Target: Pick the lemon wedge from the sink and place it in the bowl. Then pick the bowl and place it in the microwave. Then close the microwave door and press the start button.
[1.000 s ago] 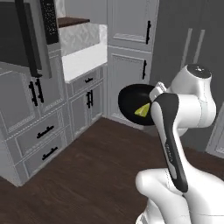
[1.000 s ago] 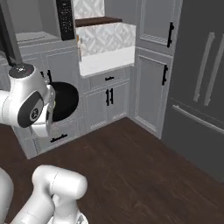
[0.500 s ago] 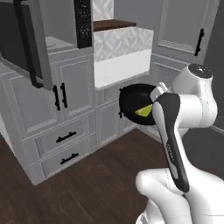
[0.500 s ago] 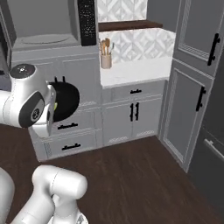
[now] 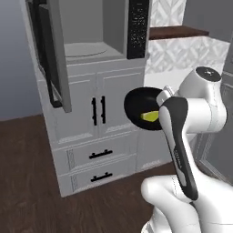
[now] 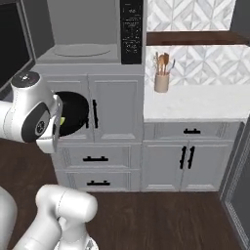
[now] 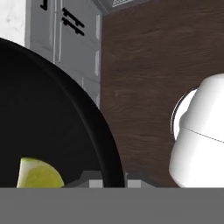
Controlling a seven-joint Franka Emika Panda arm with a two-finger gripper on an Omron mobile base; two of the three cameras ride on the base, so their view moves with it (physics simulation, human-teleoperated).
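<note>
My gripper (image 7: 113,180) is shut on the rim of the glossy black bowl (image 5: 140,108), holding it in the air in front of the cabinet doors below the microwave (image 5: 93,27). The yellow lemon wedge (image 5: 150,116) lies inside the bowl (image 7: 43,113), near the gripped rim; the hand view shows the wedge (image 7: 38,175) just left of my fingertips. The microwave door (image 5: 50,54) stands swung open to the left, baring the grey cavity and turntable (image 6: 82,50). The black control panel (image 6: 131,31) is to the cavity's right. The sink is out of view.
Grey cabinet doors (image 6: 114,112) and drawers (image 6: 95,158) sit under the microwave. To the right, a white counter (image 6: 195,105) carries a utensil holder (image 6: 161,80). Dark wood floor (image 5: 27,182) lies in front. My own white arm (image 6: 31,114) covers part of the bowl.
The whole scene has shifted as the base turned and drove: the microwave now stands straight ahead and closer. The bowl with the wedge stays in my shut gripper.
</note>
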